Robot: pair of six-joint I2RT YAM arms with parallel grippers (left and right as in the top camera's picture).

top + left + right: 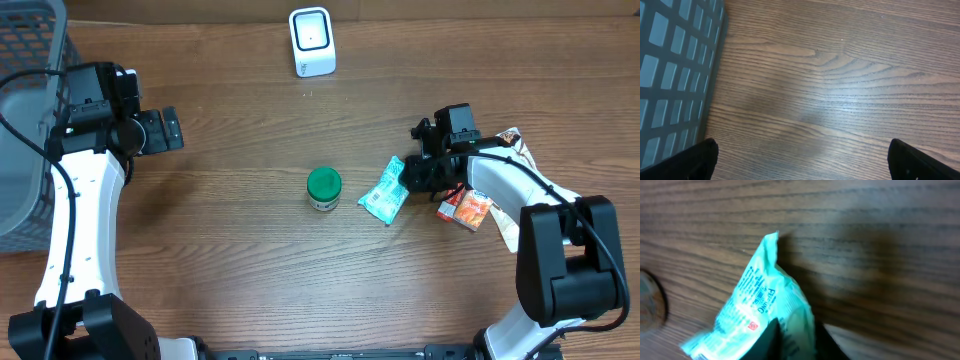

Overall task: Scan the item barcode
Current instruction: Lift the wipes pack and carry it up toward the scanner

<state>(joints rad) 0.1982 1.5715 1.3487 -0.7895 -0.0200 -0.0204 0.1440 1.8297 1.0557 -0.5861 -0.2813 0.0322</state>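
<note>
A teal snack packet (385,192) lies right of the table's centre. In the right wrist view the packet (760,305) has one edge pinched between my right gripper's dark fingers, so the right gripper (797,340) is shut on it. From overhead the right gripper (412,178) sits at the packet's right end. The white barcode scanner (311,41) stands at the far edge, in the middle. My left gripper (170,130) hovers far left, open, and its fingertips (695,160) are spread wide over bare wood with nothing between them.
A green-lidded jar (323,188) stands just left of the packet. Orange packets (467,208) and another wrapper (515,140) lie under the right arm. A grey mesh basket (25,120) fills the left edge, and its wall (675,65) shows beside the left gripper.
</note>
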